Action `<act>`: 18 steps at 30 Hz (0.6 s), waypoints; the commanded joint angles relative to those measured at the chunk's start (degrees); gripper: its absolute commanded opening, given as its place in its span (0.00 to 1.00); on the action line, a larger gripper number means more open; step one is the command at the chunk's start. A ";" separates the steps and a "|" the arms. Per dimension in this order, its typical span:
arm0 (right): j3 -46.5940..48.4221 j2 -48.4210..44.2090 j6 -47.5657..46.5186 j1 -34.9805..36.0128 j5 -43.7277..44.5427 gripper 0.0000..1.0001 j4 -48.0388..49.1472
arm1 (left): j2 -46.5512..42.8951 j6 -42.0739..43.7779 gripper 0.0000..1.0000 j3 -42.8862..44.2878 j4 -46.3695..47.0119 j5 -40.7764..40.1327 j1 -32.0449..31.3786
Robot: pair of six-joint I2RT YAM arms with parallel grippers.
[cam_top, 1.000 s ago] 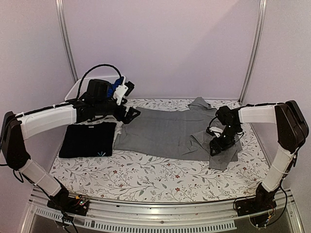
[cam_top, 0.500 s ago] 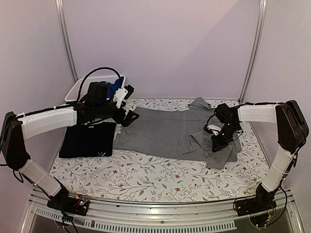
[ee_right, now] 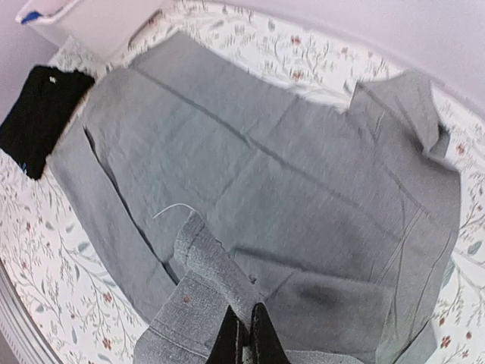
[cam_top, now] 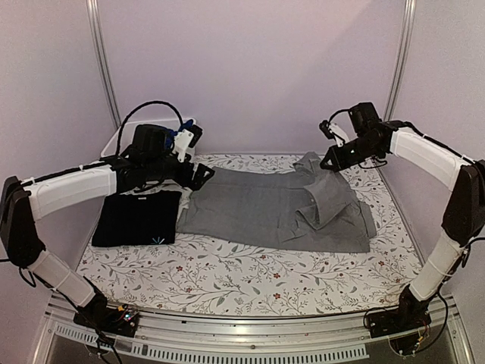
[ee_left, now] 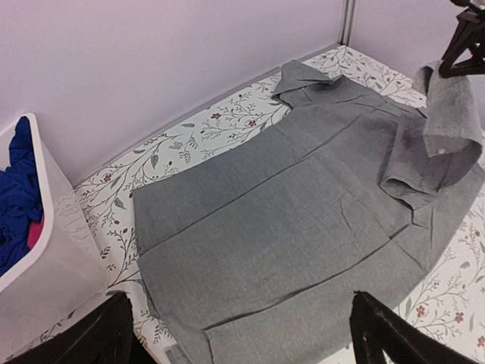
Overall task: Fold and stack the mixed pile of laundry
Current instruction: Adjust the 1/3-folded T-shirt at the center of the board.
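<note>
Grey collared button shirt [cam_top: 250, 208] of woven cloth: lies flat across the middle of the table, collar toward the right and hem toward the left. The front panels overlap in long, straight folds.

One sleeve [ee_left: 443, 114] is lifted off the body at the right side. Its cuff end hangs from my right gripper [ee_right: 246, 337]. The fingers are pinched together on the fabric with no gap showing between them. That gripper is raised above the far right of the table, near the collar.

My left gripper [cam_top: 198, 176] hovers over the shirt's left edge. Jaws are spread wide, with one finger at each bottom corner of the wrist view, and nothing is between them.

Black folded cotton T-shirt [cam_top: 136, 218] with a small light mark sits just beside the grey shirt's hem on the left, squared up and flat.

Bright blue crumpled garment [ee_left: 17, 197] is inside the white rectangular plastic bin [ee_left: 45, 265] at the far left corner. A bit of pink shows beside it.

All of this rests on the white floral-print table cover [cam_top: 227, 277].
</note>
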 commanded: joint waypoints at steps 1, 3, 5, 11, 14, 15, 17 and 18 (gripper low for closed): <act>10.59 3.17 4.73 -0.90 -0.58 0.00 12.18 | 0.54 -3.24 1.00 3.56 0.69 -1.99 1.07; 16.26 6.94 6.54 -1.14 2.49 0.00 14.57 | 0.63 -3.50 1.00 3.97 0.77 -3.22 1.22; 21.25 11.49 8.74 -1.50 4.72 0.00 16.46 | 0.55 -4.97 1.00 4.32 0.61 -4.76 1.44; 26.36 18.93 14.47 -3.32 9.54 0.00 25.13 | 0.11 -8.16 1.00 4.12 -0.44 -10.23 2.06; 26.56 20.16 15.86 -3.34 9.71 0.00 27.00 | 0.19 -9.52 1.00 4.12 -1.10 -11.54 2.19; 26.31 20.39 15.88 -3.32 7.57 0.00 27.33 | 0.21 -9.87 1.00 4.00 -1.21 -11.69 2.18; 24.21 20.06 16.87 -3.25 4.08 0.00 28.07 | 0.36 -10.67 1.00 3.71 -1.42 -11.95 2.19; 23.43 19.71 17.58 -2.92 3.33 0.00 27.76 | 0.57 -10.90 1.00 3.69 -1.67 -12.06 2.25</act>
